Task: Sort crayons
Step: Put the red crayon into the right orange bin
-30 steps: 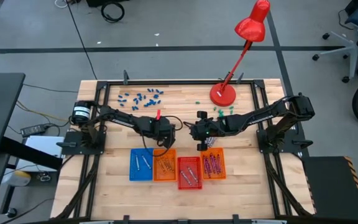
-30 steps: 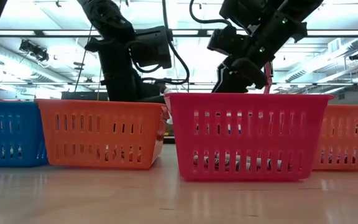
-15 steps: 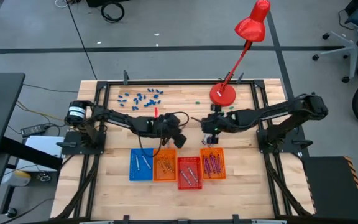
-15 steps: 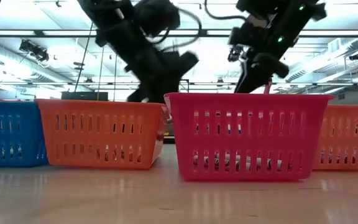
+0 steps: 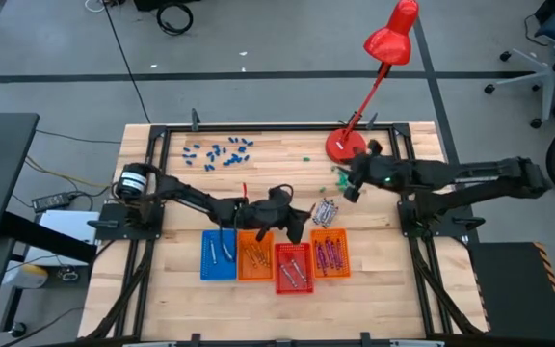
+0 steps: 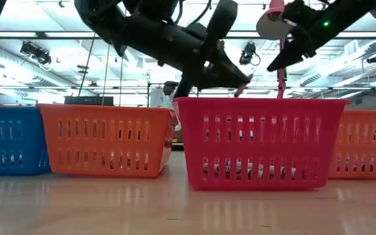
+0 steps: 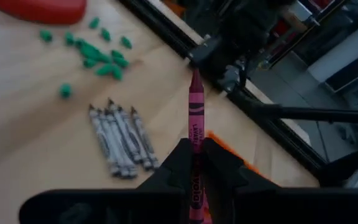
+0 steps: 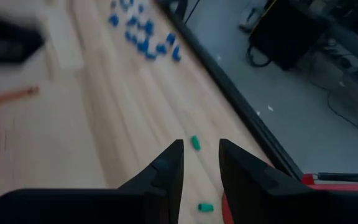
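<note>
Left wrist view shows a magenta crayon (image 7: pixel 195 134) pinched in the left claw (image 7: pixel 196 163), now carried from behind the orange basket (image 5: pixel 254 256) toward the red basket (image 5: pixel 294 267); grey crayons (image 5: pixel 327 211) lie on the tabletop (image 5: pixel 374 280). Right claw (image 8: pixel 200 163), part-open and empty, has withdrawn near the lamp base (image 5: pixel 345 146); magenta's drop likely comes next.

Both arms (image 5: pixel 191 196) are showing as dark, slim jointed links on black frame mounts. A silver round motor cap (image 5: pixel 139 179) is gleaming at the left arm's base. A black cable is looping along it. A green light (image 6: pixel 326 24) is glowing on the right arm (image 5: pixel 451 174).
</note>
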`<state>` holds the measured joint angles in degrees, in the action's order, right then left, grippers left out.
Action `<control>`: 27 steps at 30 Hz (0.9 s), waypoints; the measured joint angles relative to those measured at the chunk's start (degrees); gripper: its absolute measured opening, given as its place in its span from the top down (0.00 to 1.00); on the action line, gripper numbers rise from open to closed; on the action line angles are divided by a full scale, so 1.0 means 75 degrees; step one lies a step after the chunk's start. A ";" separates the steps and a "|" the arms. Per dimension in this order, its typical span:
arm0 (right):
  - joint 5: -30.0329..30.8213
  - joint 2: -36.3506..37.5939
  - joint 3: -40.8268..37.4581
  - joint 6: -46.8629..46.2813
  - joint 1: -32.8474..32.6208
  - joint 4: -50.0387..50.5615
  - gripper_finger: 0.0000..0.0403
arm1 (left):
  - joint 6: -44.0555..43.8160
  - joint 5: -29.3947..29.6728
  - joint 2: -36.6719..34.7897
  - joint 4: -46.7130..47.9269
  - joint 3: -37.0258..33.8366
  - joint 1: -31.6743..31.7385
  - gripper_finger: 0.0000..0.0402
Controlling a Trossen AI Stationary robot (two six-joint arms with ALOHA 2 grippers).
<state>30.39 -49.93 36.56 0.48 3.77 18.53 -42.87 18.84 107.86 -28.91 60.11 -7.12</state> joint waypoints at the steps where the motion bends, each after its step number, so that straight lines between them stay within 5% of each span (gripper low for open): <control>1: -0.0033 0.0179 -0.0080 -0.0073 0.0047 -0.0108 0.74 | -0.0137 0.0006 0.0053 -0.0003 -0.0008 -0.0047 0.92; 7: -0.0457 0.0825 -0.0374 -0.0234 0.0174 -0.0367 0.74 | -0.0370 0.0327 0.0559 0.0073 0.0631 -0.0329 0.92; 27: -0.0900 0.0766 -0.0374 -0.0318 0.0149 -0.0271 0.74 | -0.0915 0.0602 0.1829 0.1435 0.3063 -0.1187 0.92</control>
<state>23.64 -44.18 33.76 -1.91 4.89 16.50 -49.73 23.35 121.57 -18.15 83.08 -16.03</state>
